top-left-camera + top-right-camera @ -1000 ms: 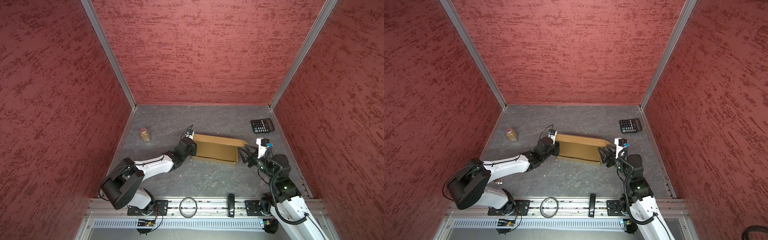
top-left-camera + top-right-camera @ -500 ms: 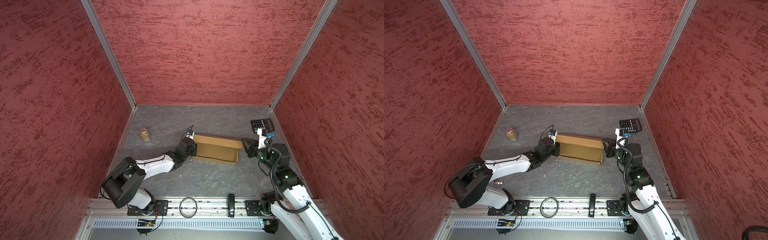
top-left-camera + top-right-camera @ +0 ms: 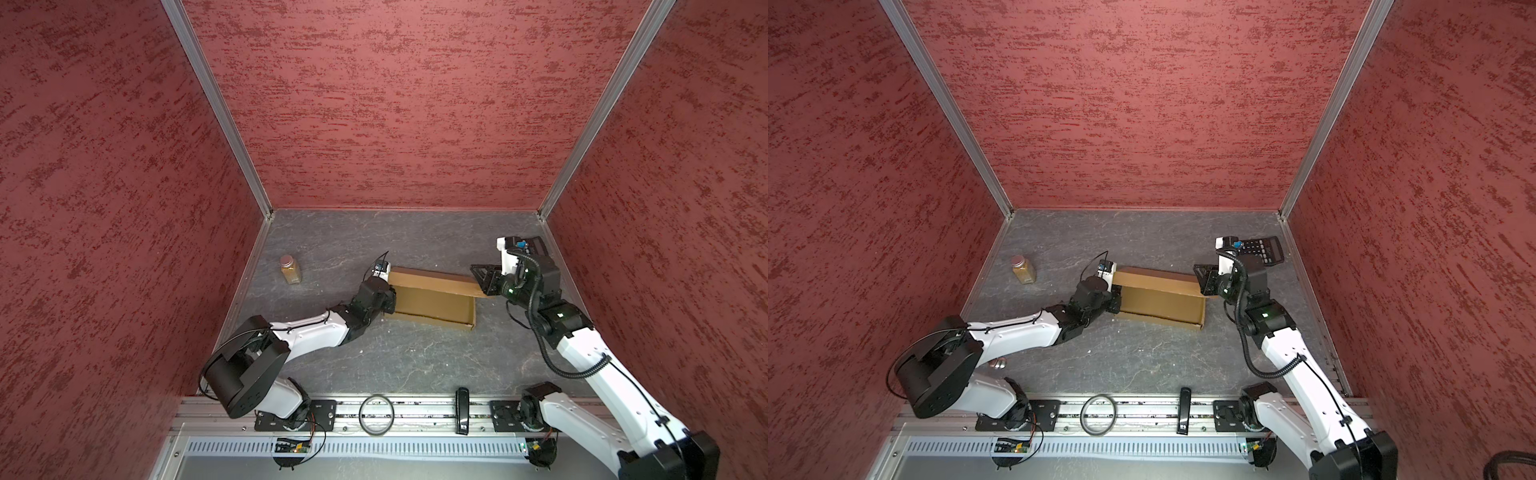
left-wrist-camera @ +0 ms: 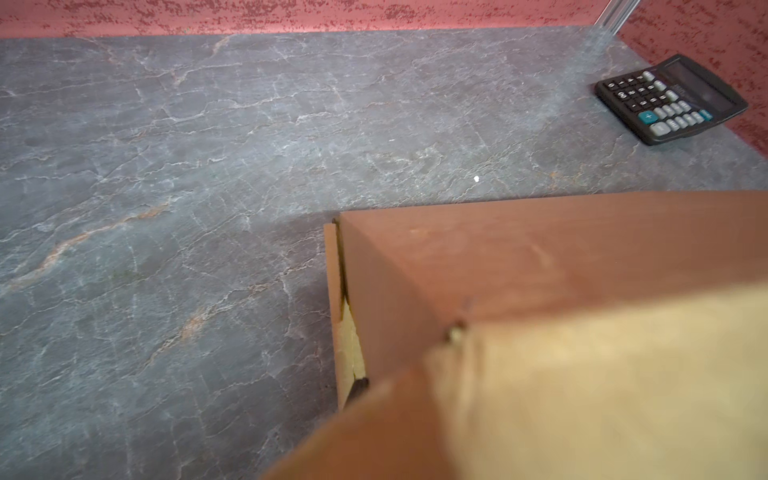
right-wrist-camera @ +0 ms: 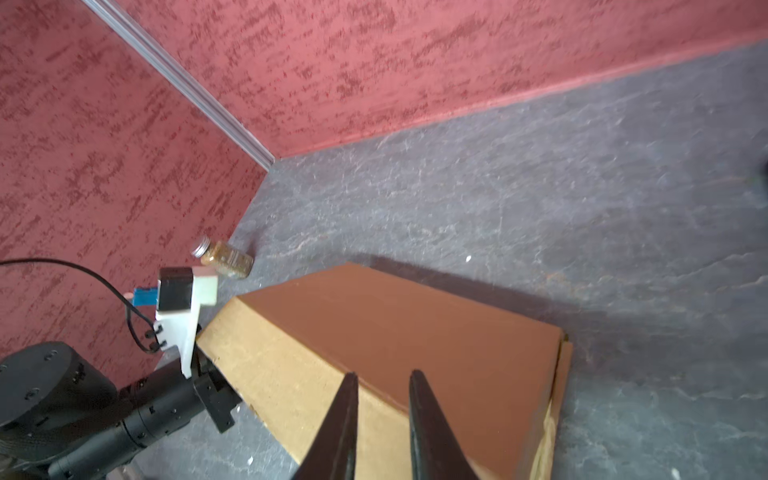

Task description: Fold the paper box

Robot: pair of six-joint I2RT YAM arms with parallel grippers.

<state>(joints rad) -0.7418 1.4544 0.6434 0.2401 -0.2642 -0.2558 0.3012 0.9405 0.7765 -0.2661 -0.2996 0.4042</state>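
The paper box (image 3: 432,301) (image 3: 1158,301) is brown cardboard lying mid-table, its lid panel (image 5: 415,332) slanting down over the tray from the far side. At the box's left end my left gripper (image 3: 388,301) (image 3: 1116,303) is shut on the end wall. In the left wrist view blurred cardboard (image 4: 498,266) covers the jaws, and one dark fingertip (image 4: 359,386) shows beside the wall. My right gripper (image 3: 482,278) (image 3: 1203,278) (image 5: 383,374) hovers over the lid's right end. Its fingers stand a narrow gap apart with nothing between them.
A spice jar (image 3: 290,270) (image 5: 224,258) stands near the left wall. A black calculator (image 3: 1262,249) (image 4: 669,102) lies in the back right corner, just behind the right wrist. Red walls close three sides. The front rail holds a ring (image 3: 376,415) and a black bar (image 3: 461,409).
My right arm swung from the box's right front corner back to the lid's right end, and its jaws narrowed. The box's right flap still sticks out. The left arm barely moved.
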